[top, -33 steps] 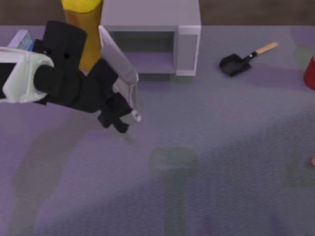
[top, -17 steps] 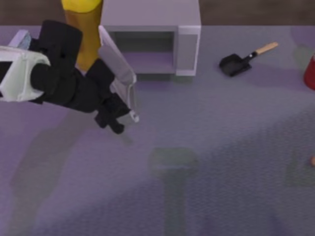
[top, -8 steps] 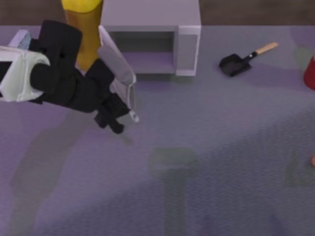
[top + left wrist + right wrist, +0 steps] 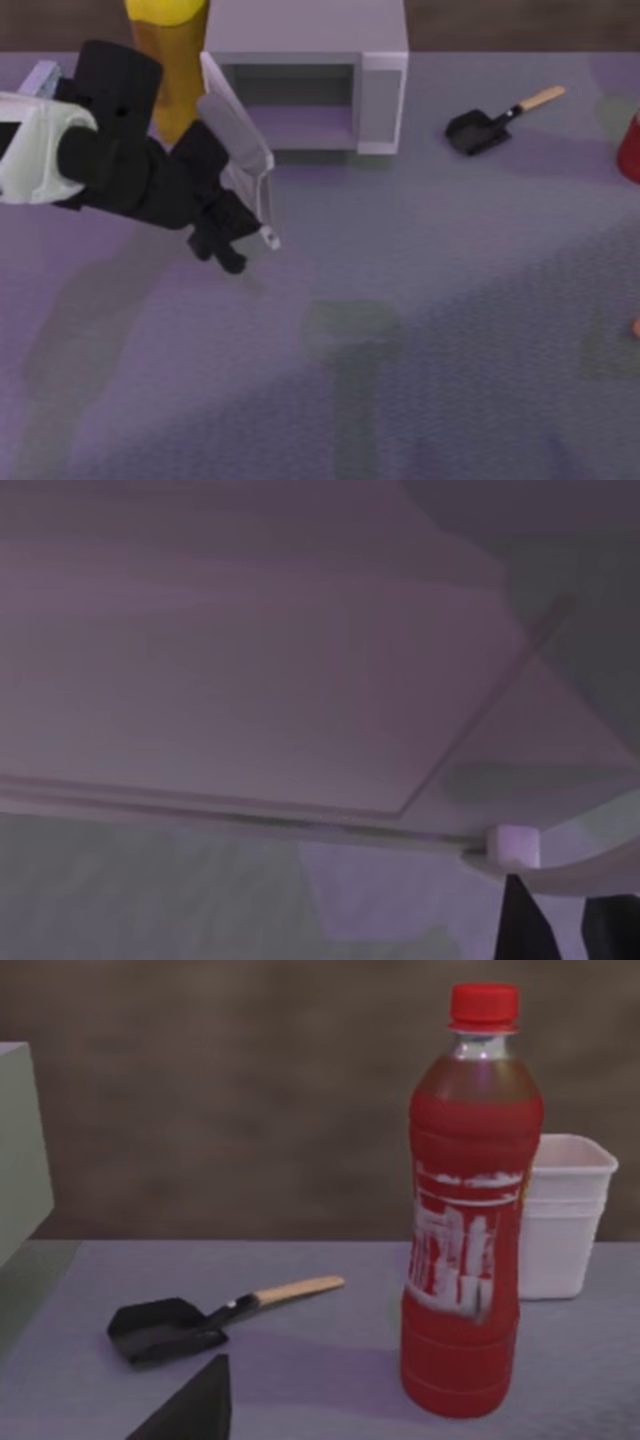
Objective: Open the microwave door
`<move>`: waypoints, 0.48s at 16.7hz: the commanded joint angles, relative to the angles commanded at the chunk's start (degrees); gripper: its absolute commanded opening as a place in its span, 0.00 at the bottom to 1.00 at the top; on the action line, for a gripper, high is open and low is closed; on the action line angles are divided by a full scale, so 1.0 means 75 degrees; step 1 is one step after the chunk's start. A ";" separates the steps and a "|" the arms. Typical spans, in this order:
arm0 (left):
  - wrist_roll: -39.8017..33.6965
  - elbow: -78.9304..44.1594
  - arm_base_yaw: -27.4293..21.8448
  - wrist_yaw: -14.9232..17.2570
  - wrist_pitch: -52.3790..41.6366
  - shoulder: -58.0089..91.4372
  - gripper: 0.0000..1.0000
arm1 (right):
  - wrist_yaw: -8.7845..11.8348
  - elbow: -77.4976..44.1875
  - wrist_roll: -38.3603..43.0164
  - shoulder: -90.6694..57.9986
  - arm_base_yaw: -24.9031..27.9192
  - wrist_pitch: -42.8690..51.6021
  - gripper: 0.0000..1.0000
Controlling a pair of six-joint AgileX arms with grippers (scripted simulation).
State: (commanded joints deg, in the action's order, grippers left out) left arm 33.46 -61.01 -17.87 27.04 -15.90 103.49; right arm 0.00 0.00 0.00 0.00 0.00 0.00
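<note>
— How is the microwave door (image 4: 238, 150) oriented?
— It is swung wide from the microwave (image 4: 312, 70) at the table's back left, its long axis running forward from the hinge.
— And the left gripper (image 4: 247, 245)?
— It is pinched on the door's free edge.

You've got a red bottle (image 4: 470, 1210) w/ red cap standing upright on the table (image 4: 300, 1380), a white cup (image 4: 560, 1215) just behind it. Small black shovel (image 4: 215, 1320) w/ wooden handle lies flat, well apart from the bottle.
</note>
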 joint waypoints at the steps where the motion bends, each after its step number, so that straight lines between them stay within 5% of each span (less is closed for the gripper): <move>1: 0.0086 -0.0026 0.0046 0.0047 -0.0036 -0.0005 0.00 | 0.0000 0.0000 0.0000 0.0000 0.0000 0.0000 1.00; 8: 0.0390 -0.0075 0.0176 0.0188 -0.0196 0.0011 0.00 | 0.0000 0.0000 0.0000 0.0000 0.0000 0.0000 1.00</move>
State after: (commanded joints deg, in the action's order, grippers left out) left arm 36.38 -61.57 -16.56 28.45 -17.37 103.58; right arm 0.00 0.00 0.00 0.00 0.00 0.00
